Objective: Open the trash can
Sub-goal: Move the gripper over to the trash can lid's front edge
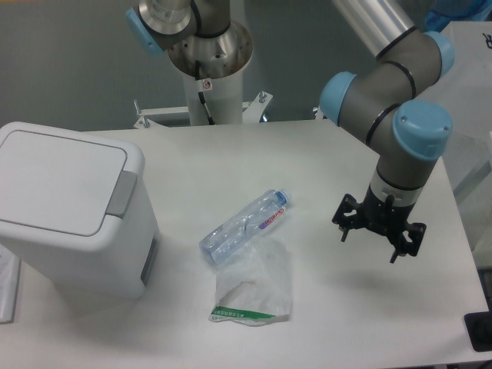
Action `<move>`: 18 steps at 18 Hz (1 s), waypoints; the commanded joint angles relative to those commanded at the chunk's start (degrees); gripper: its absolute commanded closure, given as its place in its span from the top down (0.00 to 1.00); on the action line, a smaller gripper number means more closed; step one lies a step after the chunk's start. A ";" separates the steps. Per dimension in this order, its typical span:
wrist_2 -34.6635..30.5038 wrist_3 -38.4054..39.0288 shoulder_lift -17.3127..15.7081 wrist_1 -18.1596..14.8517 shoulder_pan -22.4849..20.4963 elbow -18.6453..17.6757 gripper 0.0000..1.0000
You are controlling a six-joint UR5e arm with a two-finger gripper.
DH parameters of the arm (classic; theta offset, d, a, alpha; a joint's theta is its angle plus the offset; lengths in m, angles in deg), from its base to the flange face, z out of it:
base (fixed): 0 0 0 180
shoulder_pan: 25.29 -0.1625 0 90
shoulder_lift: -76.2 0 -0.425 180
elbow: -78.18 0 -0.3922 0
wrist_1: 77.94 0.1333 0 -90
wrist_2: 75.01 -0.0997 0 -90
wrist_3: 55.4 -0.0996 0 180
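The jaws [372, 242] hang down over the right side of the counter [330, 154], and they are spread apart with nothing between them. They touch nothing. A grey arm [400, 84] with blue caps holds them up. To the left of the jaws, near the middle of the counter, lies a clear bottle [246, 225] on its side. Its blue cap points up and to the right. Just below the bottle lies a crumpled clear bag [255, 286] with a green strip on it. The bottle and the bag seem to touch. Far on the left side stands the bin [73, 211]. It is big, white and boxy. Its flat lid [55, 181] is shut, and a grey tab [122, 193] sits on the lid's right edge. The jaws are well apart from the bin, so the job looks like it is only at the start: the arm has not yet reached the bin. Next, I think the jaws need to go left, over the bottle and bag, and then come down on the grey tab to push it so the lid pops up.
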 joint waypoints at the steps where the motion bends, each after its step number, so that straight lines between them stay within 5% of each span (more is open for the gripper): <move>1: 0.45 2.64 -0.88 -0.17 -0.09 -0.09 1.00; 8: 8.01 27.52 -8.44 -0.44 8.16 -0.36 1.00; 18: 7.75 34.92 -16.35 0.17 16.34 -5.36 1.00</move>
